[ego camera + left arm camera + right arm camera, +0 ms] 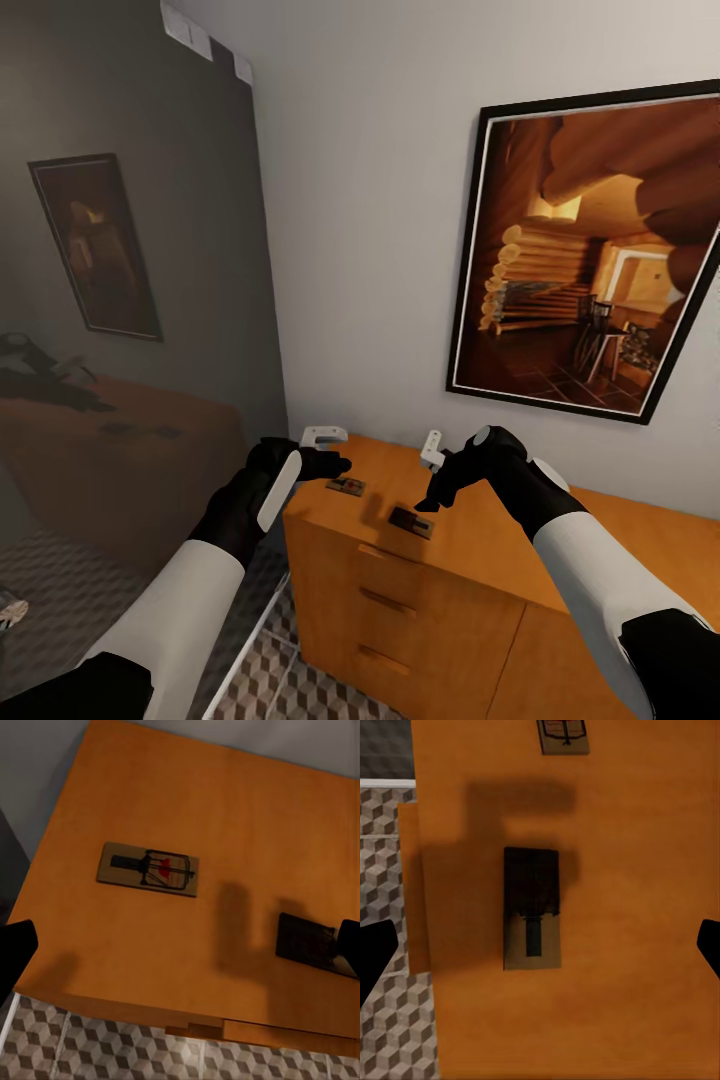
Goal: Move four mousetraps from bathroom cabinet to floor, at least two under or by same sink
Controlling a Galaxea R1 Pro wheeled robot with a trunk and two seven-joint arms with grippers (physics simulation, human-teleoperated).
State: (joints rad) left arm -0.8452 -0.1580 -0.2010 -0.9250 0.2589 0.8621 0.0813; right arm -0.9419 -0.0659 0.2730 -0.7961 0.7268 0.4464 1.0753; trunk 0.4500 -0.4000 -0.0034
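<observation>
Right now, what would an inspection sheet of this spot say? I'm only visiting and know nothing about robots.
Surface: orange-brown cabinet with a flat top and drawer fronts.
Job's things: two mousetraps lie flat on the top, apart; one near the left pincer, one below the right pincer, partly in shadow.
Clutter: nothing seen on the top besides the traps.
Grippers: left pincer and right pincer both hover over the top, holding nothing; right looks open.
Cables: nothing seen.
Surroundings: framed picture on the white wall; cube-patterned floor tiles; dark glass panel to the left.
</observation>
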